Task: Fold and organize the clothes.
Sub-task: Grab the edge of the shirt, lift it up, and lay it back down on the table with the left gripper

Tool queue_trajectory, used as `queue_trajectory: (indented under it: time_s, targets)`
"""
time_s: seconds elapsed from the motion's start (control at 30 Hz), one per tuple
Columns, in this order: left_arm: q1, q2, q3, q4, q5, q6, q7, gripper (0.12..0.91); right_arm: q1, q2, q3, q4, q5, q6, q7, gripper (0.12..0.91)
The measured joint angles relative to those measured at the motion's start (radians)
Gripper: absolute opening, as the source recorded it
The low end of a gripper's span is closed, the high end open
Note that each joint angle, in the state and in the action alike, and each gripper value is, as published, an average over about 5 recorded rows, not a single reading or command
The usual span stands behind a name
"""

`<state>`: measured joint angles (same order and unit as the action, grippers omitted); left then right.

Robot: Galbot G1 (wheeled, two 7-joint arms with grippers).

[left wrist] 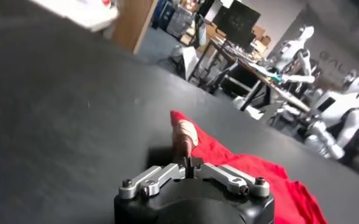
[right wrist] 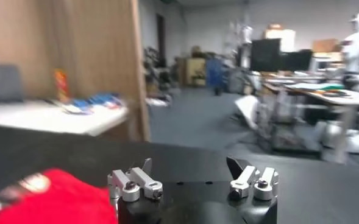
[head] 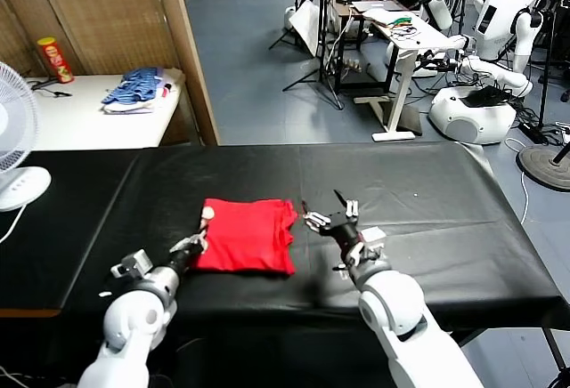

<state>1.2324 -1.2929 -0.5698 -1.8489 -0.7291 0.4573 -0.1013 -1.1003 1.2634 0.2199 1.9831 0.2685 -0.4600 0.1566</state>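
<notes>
My red shirt (head: 247, 235) lies folded in a small square on the black counter (head: 427, 192), close to the near edge and a bit to my left of the middle. Its printed picture peeks out at the shirt's far left corner.

My left hand (head: 198, 244) sits at the shirt's left edge, at about 9 o'clock from the middle of the shirt. Its fingers (left wrist: 183, 141) are pinched tight together, right at the edge of the red cloth. In my left wrist view the thin tips stand together and touch the corner of the shirt (left wrist: 252, 176) where the picture is. I cannot tell if any cloth is caught between them.

My right hand (head: 331, 219) is moving just beside the shirt's right edge, at about 3 o'clock from it. Its 2 fingers (right wrist: 139, 176) are spread wide apart and hold nothing. It floats just over the counter and does not touch the shirt.

Far off at about 10 o'clock there is a white table (head: 89, 117). On it lie a pile of blue clothes (head: 135, 88) and a red and yellow can (head: 55, 59). A white fan (head: 16, 139) stands at my far left.
</notes>
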Motion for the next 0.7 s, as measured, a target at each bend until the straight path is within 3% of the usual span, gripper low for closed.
queue_trajectory:
  time_s: [0.23, 0.5, 0.7]
  targets:
    - [0.001, 0.123, -0.015, -0.017, 0.237, -0.028, 0.018, 0.142, -0.074, -0.009, 0.076, 0.027, -0.040, -0.024, 0.006, 0.798]
    - [0.040, 0.356, -0.077, -0.053, 0.463, -0.072, 0.025, 0.142, -0.120, 0.000, 0.101, 0.045, -0.048, -0.027, 0.001, 0.798]
    - [0.086, 0.466, -0.109, -0.126, 0.607, -0.063, 0.011, 0.143, -0.136, 0.007, 0.101, 0.048, -0.053, -0.028, -0.002, 0.798]
